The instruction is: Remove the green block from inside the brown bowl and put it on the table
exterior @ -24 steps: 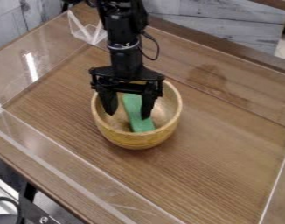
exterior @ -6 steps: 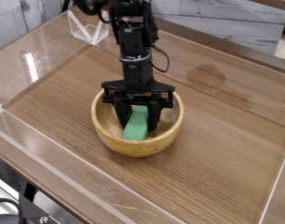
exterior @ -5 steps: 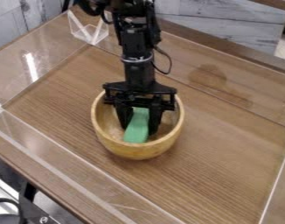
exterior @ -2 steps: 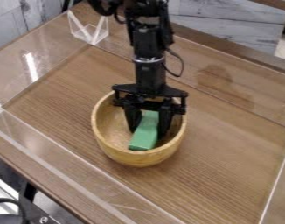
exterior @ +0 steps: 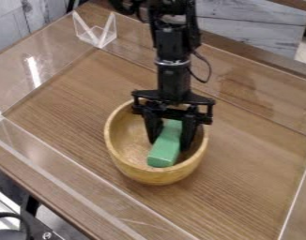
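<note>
Green block [exterior: 167,148] pinched at its upper end between my jaws, its lower end down inside the brown bowl [exterior: 127,155] on the table [exterior: 68,103]. My gripper [exterior: 172,122] points steeply down over the bowl's right half, closed on the block. Whether the lower end touches the bowl's floor or hangs just clear is hard to tell from this angle. By my reckoning the grasp is done; the lift out over the rim, the carry to bare wood and the release are all left. The block is not yet out.
</note>
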Controlling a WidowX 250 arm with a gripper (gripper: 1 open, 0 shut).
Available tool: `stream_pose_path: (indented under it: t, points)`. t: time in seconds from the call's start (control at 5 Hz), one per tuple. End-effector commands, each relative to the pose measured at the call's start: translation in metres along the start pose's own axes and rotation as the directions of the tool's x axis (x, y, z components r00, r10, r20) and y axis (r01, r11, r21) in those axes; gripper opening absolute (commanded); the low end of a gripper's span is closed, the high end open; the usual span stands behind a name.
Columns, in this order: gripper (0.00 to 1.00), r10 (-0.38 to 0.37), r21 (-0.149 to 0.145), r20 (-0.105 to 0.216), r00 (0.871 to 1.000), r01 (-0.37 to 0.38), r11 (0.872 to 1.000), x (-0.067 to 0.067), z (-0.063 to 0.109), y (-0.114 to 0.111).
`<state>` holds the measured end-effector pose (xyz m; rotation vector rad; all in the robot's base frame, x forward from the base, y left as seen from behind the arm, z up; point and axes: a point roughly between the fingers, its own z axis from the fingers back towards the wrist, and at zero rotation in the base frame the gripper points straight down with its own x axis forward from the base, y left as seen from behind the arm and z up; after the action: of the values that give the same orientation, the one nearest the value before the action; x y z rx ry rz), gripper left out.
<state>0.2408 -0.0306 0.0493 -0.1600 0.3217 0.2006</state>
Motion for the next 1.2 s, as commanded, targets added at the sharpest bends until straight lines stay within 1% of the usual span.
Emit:
stream_pose_path:
  t: [0.0,0.2,0.6,1.0]
  points:
    - [0.00,-0.047,-0.019,0.068,0.997,0.048,0.999,0.002,0.023,-0.017]
    - [0.00,-0.084,-0.024,0.065,0.994,0.086,0.996,0.000,0.025,-0.030]
    - [0.00,-0.182,-0.027,0.072,0.981,0.185,0.982,-0.002,0.024,-0.057]
    - [0.00,-0.242,-0.037,0.080,0.967,0.246,0.969,-0.002,0.018,-0.065]
